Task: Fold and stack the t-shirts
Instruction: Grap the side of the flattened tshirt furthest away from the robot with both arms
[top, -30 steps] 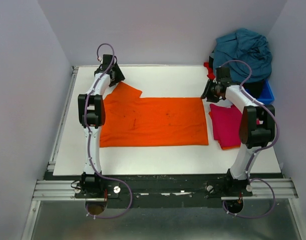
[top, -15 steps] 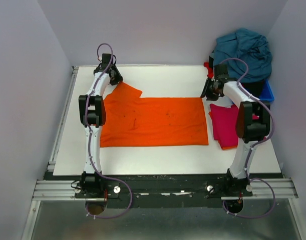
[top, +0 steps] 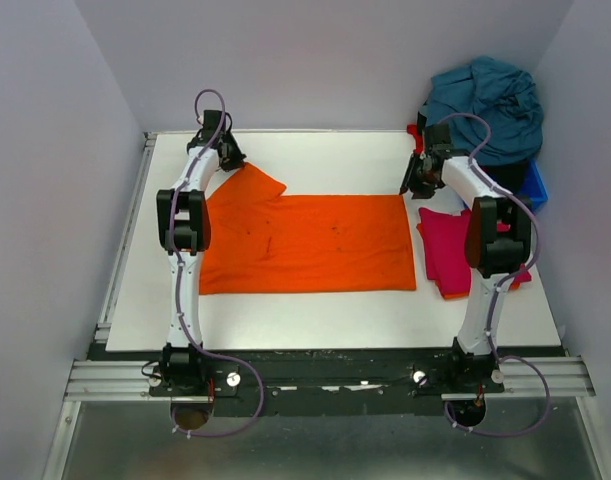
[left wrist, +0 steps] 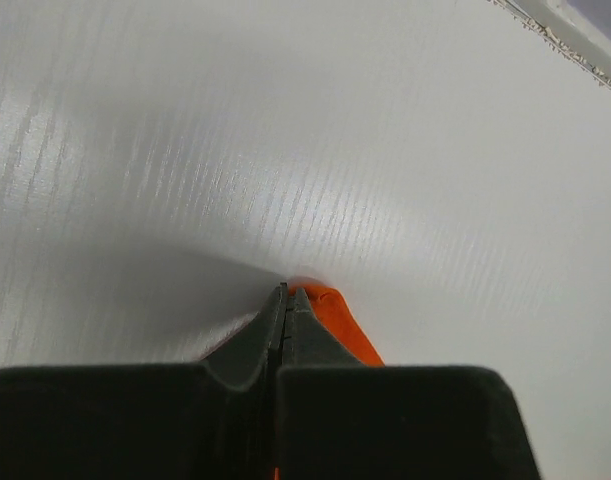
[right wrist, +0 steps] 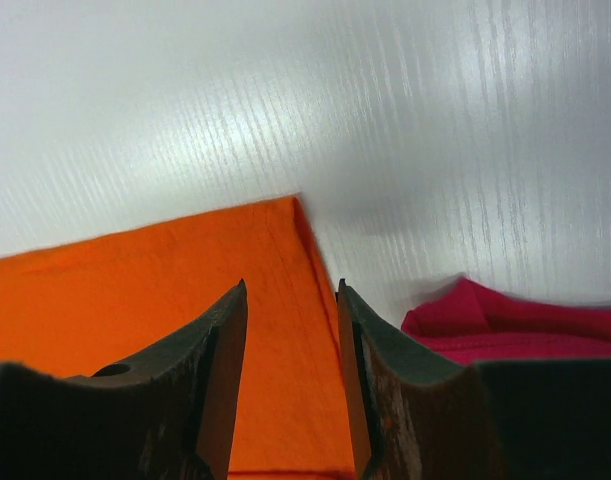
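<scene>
A bright orange t-shirt [top: 305, 245] lies spread flat in the middle of the white table [top: 315, 150]. My left gripper [top: 228, 160] is down at the shirt's far left sleeve tip. In the left wrist view its jaws are shut [left wrist: 287, 292] with orange cloth [left wrist: 337, 322] pinched at the tips. My right gripper [top: 415, 188] is at the shirt's far right corner. There it stands open [right wrist: 291, 290], straddling the orange hem [right wrist: 135, 290]. A folded magenta-red t-shirt [top: 447, 250] lies right of the orange one, also in the right wrist view [right wrist: 505, 325]. A teal-blue t-shirt [top: 485, 100] is heaped at the back right.
A small blue bin [top: 531, 186] sits under the teal heap at the back right, with a bit of red cloth [top: 417, 130] beside it. Grey walls enclose the table on three sides. A metal rail [top: 125, 240] runs along the left edge.
My left gripper has closed on the orange sleeve tip and the sleeve has shifted slightly. My right gripper has moved a little farther back to the shirt's far right corner, still open.
</scene>
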